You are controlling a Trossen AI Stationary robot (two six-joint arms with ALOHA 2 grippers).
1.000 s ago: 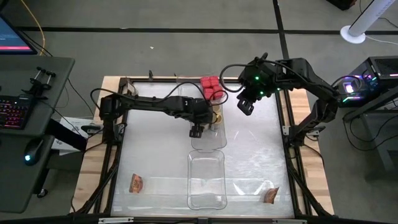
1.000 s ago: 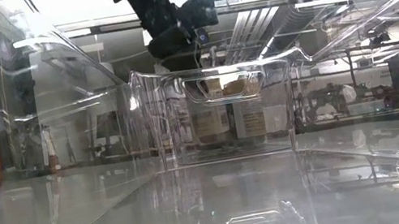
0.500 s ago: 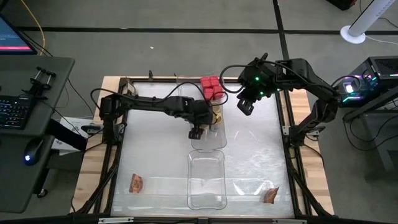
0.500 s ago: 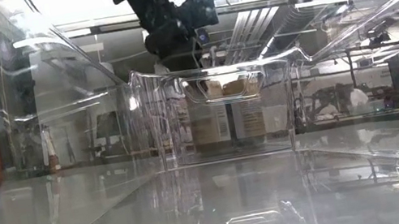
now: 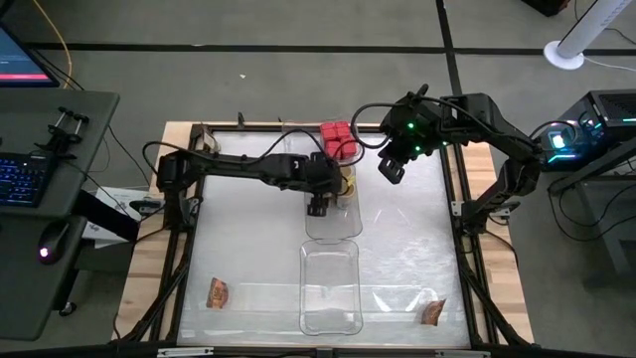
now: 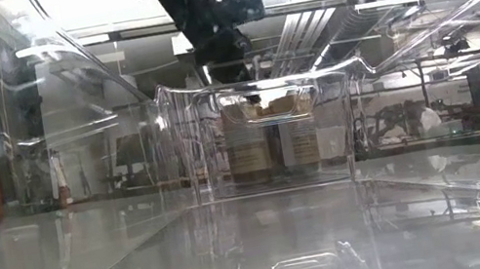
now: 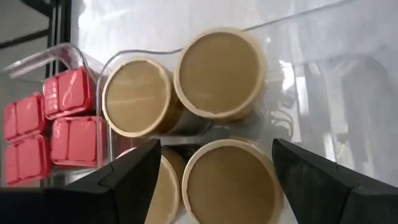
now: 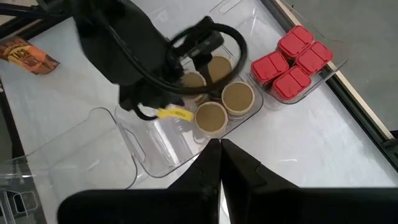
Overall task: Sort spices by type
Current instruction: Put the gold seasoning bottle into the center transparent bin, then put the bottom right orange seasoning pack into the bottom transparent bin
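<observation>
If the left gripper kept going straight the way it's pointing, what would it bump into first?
Probably the round jars with tan tops sitting in the clear tray. The open left gripper points down right above them, and nothing shows in between. Which jar comes first is hard to tell.

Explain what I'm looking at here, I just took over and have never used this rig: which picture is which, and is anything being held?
Two dark robot arms work over one table. The overhead picture shows everything: the left gripper hangs over the middle tray, and the right gripper waits near the table's far edge. The low picture looks level across the table, through the clear trays. The other two pictures come from cameras on each wrist.

The left wrist picture looks down on four round jars with tan tops standing in that tray; its fingers are spread wide and hold nothing. Four red boxes sit in the far tray. The right gripper's fingers are closed and empty. Two brown-orange packets lie loose at the near corners; the near tray looks empty.
</observation>
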